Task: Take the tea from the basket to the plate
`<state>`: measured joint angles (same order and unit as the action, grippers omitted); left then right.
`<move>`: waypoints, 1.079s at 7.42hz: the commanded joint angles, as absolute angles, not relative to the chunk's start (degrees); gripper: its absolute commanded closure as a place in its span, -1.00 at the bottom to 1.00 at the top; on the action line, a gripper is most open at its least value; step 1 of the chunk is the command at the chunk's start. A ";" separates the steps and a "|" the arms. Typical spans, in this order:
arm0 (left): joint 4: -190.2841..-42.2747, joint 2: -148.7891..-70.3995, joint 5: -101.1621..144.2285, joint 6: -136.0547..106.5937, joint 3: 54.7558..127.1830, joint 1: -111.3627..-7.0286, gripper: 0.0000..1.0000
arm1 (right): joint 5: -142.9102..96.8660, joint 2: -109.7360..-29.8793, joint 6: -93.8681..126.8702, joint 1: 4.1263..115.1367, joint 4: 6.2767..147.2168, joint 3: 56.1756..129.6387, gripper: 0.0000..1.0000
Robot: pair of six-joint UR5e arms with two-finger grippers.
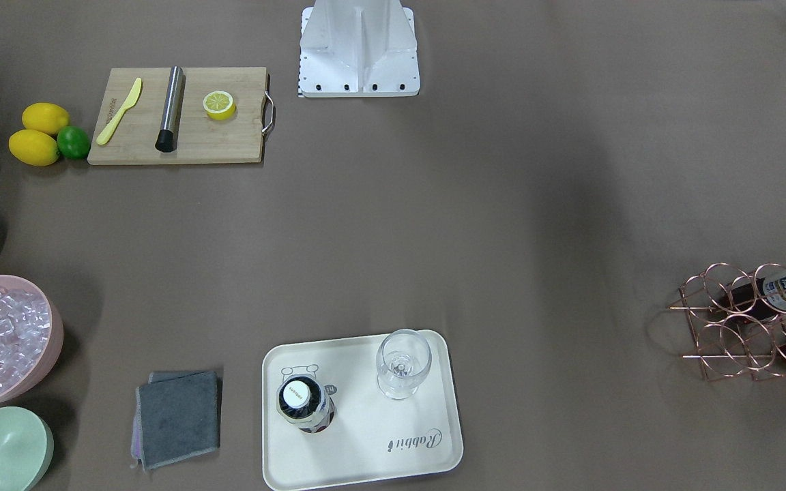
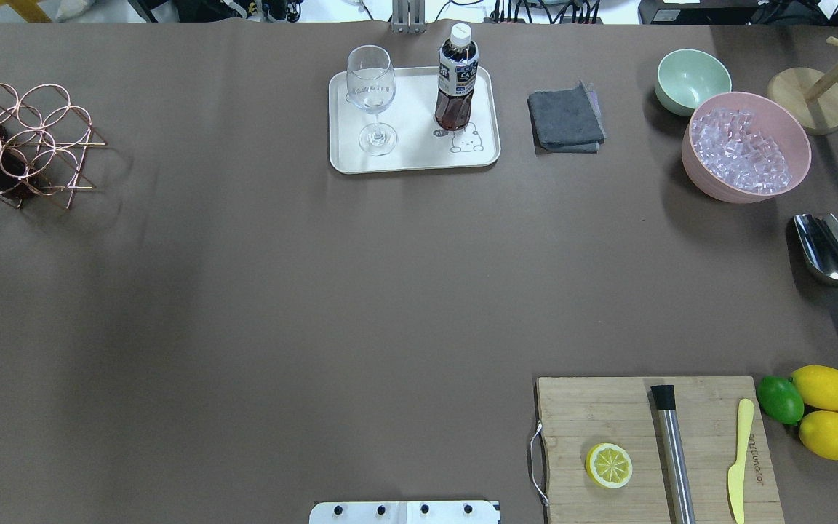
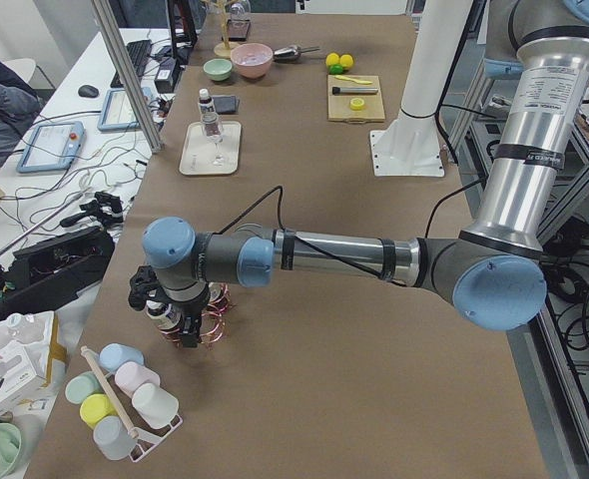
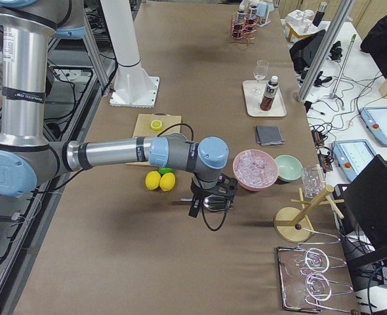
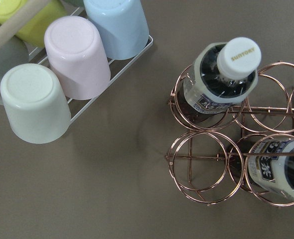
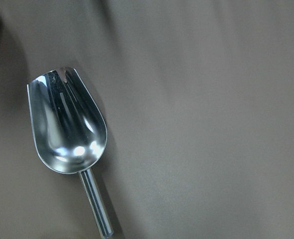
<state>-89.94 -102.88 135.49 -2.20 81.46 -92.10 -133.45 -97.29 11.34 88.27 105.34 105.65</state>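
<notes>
One tea bottle (image 2: 457, 76) stands upright on the cream plate (image 2: 413, 156), beside a wine glass. The copper wire basket (image 2: 33, 145) sits at the table's far left end. It holds two more tea bottles, one capped (image 5: 225, 79) and one at the frame edge (image 5: 281, 169). My left gripper (image 3: 180, 324) hangs right over the basket; I cannot tell whether it is open or shut. My right gripper (image 4: 210, 197) hovers above the metal scoop, state unclear too. Neither wrist view shows fingers.
A wine glass (image 2: 372, 94) shares the plate. Right of it lie a grey cloth (image 2: 564, 120), a mint bowl (image 2: 692, 80), a pink bowl of ice (image 2: 746, 149) and a scoop (image 6: 67, 124). Coloured cups on a rack (image 5: 62, 64) stand beside the basket. A cutting board (image 2: 652, 444) is near right.
</notes>
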 commanded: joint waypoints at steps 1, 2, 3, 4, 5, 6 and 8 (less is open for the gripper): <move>-94.03 -101.16 136.93 -3.07 81.47 -92.11 -0.95 | -133.07 -97.47 11.34 88.59 106.00 106.08 -1.00; -94.22 -100.99 136.93 -2.82 81.30 -92.11 -0.95 | -133.07 -97.47 11.34 88.59 106.08 106.00 -1.00; -94.13 -99.42 137.02 -3.16 81.73 -92.02 -0.95 | -133.07 -97.38 11.34 88.59 106.08 106.08 -1.00; -93.70 -99.23 137.02 -3.16 81.91 -92.11 -0.95 | -133.07 -97.38 11.34 88.68 106.08 106.08 -1.00; -93.60 -99.23 136.33 -3.25 82.35 -91.94 -0.95 | -133.07 -97.38 11.34 88.68 106.08 106.17 -1.00; -93.43 -99.49 134.40 -4.04 82.18 -91.50 -0.95 | -133.07 -97.38 11.34 88.68 106.08 106.08 -1.00; -93.52 -99.40 134.12 -4.22 82.27 -91.49 -0.95 | -133.07 -97.47 11.34 88.59 106.08 106.43 -1.00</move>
<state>-93.53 -99.38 134.73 -3.95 82.25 -91.60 -133.07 -97.41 11.34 88.65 106.08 106.12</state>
